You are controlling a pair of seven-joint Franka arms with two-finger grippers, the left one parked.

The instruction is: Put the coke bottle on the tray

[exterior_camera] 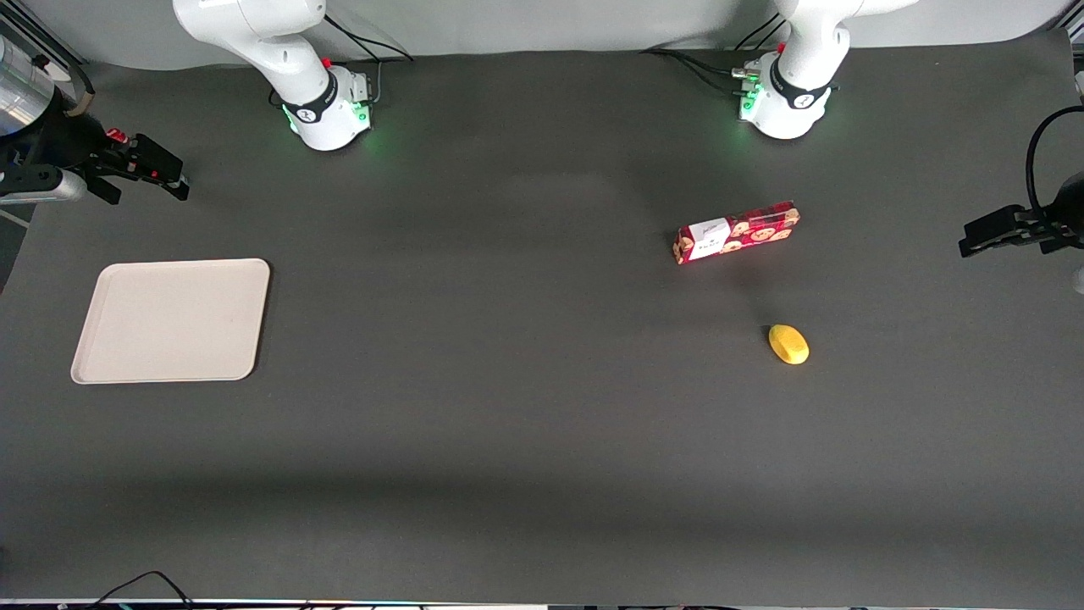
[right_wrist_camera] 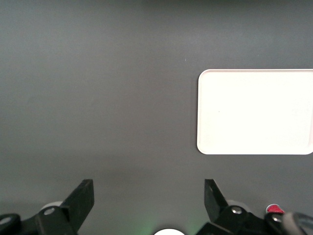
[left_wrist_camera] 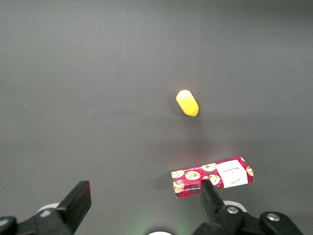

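Gripper hangs above the counter at the working arm's end, jaws spread wide and holding nothing. Tray lies flat, nearer the front camera. Coke bottle partly visible. Cookie box and yellow lemon-like object lie toward the parked arm's end.

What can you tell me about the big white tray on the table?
The tray is a flat, off-white rectangle that looks like plastic, with rounded corners and a low raised rim. It lies flat on the dark table, toward the working arm's end. Nothing is on it and nothing touches it except the table. The gripper hangs open, farther from the front camera than the tray, holding nothing. The coke bottle's red cap shows behind the gripper.
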